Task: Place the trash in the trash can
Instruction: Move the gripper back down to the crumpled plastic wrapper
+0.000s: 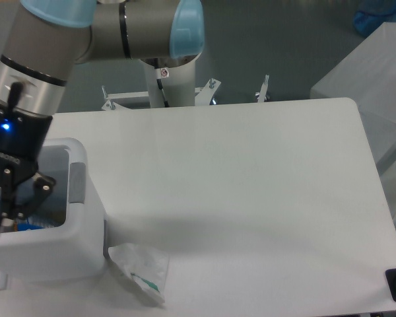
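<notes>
White tabletop (pixel 251 178) fills most of the view, with grey floor beyond its far edge. On it, at the near left, lies the crumpled white wrapper (pixel 142 269) with green marks, touching or just beside the near right corner of the trash can (pixel 79 218). It looks very light, soft and thin, likely to flatten or slide under a push, so a pinch across a raised fold near its middle seems the safest hold. Inside the can, at the left edge of the view, a bit of bluish plastic (pixel 28 226) shows, probably the crushed bottle, though most is hidden by the rim and the arm. That would be light too, springy and slick. The gripper (pixel 10 211) hangs high above the can; its fingers look spread with nothing clearly between them, but I cannot tell for sure. Counted: 1 wrapper on the table, 1 likely bottle in the can, 1 can, 1 arm.
</notes>
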Available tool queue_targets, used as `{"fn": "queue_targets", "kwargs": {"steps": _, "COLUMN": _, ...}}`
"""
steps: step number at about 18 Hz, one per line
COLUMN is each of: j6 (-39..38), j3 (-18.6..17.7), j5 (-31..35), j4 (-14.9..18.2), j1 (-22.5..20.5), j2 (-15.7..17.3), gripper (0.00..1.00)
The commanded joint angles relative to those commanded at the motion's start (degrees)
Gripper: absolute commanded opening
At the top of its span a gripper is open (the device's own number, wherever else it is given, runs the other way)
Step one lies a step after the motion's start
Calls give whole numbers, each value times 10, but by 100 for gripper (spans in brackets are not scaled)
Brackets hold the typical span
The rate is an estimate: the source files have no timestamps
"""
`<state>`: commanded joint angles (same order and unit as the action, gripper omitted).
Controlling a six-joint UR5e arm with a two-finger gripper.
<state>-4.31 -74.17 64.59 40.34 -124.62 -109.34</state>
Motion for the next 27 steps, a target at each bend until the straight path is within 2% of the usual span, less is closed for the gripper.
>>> {"fn": "queue_targets", "kwargs": {"steps": 6, "j6": 2, "j3": -40, "j5": 16, "j4": 1, "j1": -58, "j2": 4, "gripper": 100}}
{"fn": "queue_targets", "kwargs": {"steps": 10, "j6": 3, "j3": -68, "j5": 90, "j4": 2, "j1": -63, "j2": -11, "gripper": 100}}
{"fn": "queue_targets", "kwargs": {"steps": 14, "j6": 4, "j3": -90, "j5": 122, "j4": 3, "j1": -63, "j2": -35, "gripper": 100}}
{"fn": "queue_targets", "kwargs": {"steps": 20, "j6": -2, "j3": -91, "j5": 124, "j4": 6, "j1": -62, "j2": -82, "gripper": 100}}
{"fn": "queue_targets", "kwargs": {"steps": 24, "j6": -4, "j3": -90, "j5": 121, "j4": 5, "j1": -56, "j2": -125, "gripper": 100}}
{"fn": "queue_targets", "kwargs": {"steps": 27, "j6": -6, "j3": -93, "j5": 121, "j4": 5, "j1": -47, "j2": -140, "gripper": 100}}
